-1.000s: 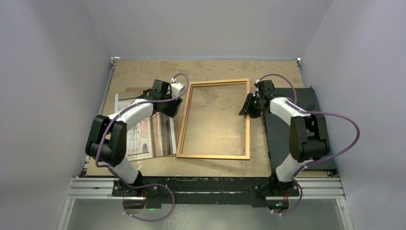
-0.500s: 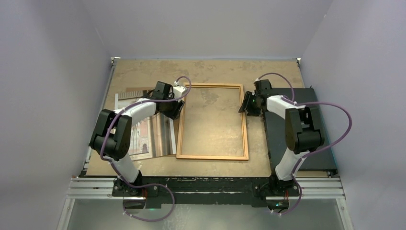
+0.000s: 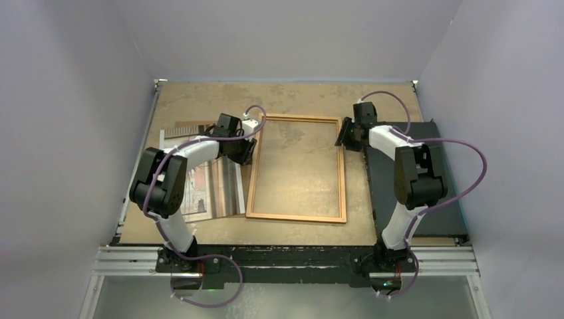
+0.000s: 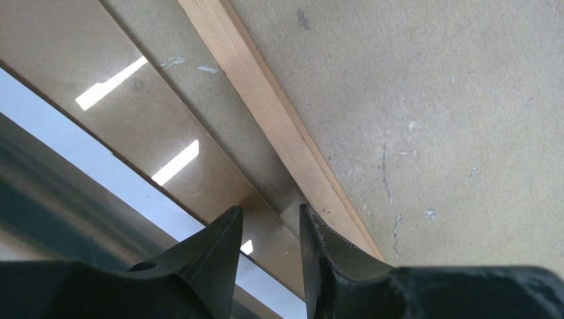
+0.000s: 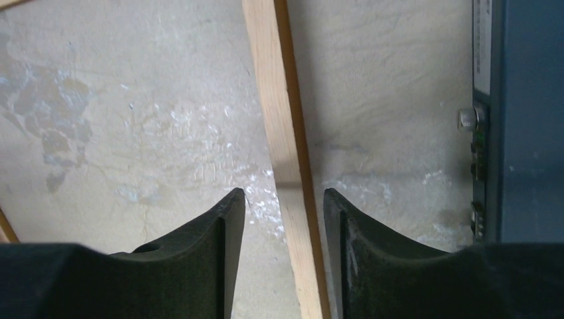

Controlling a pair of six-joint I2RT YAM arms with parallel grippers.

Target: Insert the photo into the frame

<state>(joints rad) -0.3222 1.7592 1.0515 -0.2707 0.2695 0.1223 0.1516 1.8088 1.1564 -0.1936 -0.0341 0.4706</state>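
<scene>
the frame (image 3: 296, 217) has swung slightly left at its far end; right gripper (image 5: 283, 194) straddles its rail, fingers parted; left gripper (image 4: 269, 209) parted beside it.

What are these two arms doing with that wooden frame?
Two robot arms are working at the frame, which lies flat on the table. The right gripper straddles its right rail, jaws open, not clamped. The left gripper sits open at the left rail. The photo lies left of the frame, not yet inside.

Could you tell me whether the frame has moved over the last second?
Yes, the frame swung its far end slightly left, away from the black slab.
</scene>
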